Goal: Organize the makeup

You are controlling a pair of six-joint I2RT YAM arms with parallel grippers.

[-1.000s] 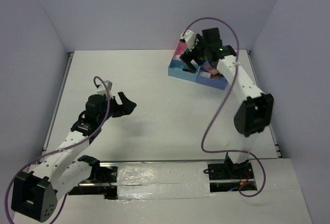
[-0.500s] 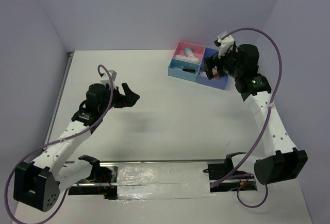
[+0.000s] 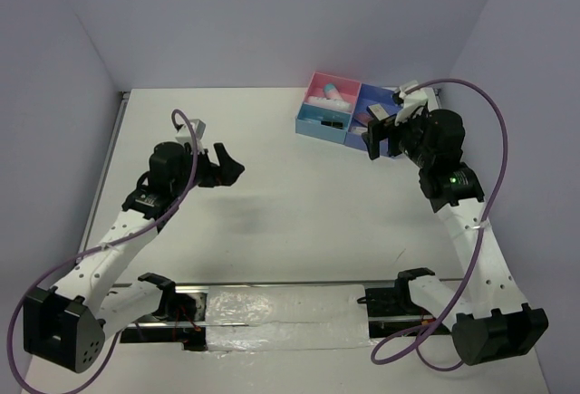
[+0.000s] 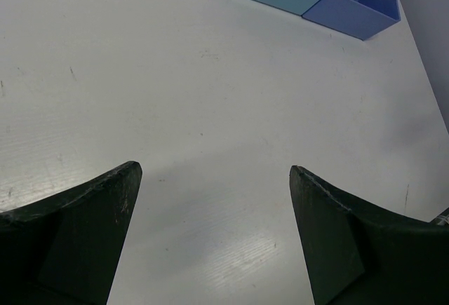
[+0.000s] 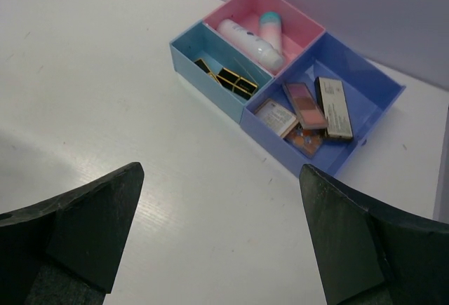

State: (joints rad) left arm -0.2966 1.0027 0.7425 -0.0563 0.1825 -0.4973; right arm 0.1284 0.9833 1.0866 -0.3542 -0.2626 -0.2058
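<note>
**Top, left-wrist and right-wrist views of the two-arm cell.** The makeup [image 5: 269, 38] lies wholly inside the compartment box [image 5: 210, 89]. The box stands at the far right of the white table [image 3: 299, 213], near the back wall [image 3: 272, 23].

- **Pink compartment:** two white tubes [image 5: 242, 37] side by side, one with a teal end.
- **Light-blue compartment:** black-and-gold lipsticks [image 5: 228, 77], lying flat.
- **Dark-blue compartment:** flat palettes [image 5: 306, 106], several touching or overlapping one another.

The right gripper [image 5: 221, 170] hangs above the table just in front of the box, jaws spread wide and holding nothing. Seen from above, it covers the near corner of the dark-blue compartment.

The left gripper [image 4: 214, 172] is raised over the table's left half, well apart from the box, jaws likewise spread and empty. Its camera catches only the box's near part, with some of the palettes, at the top edge.

A purple cable [image 3: 497, 131] loops along each arm.
</note>
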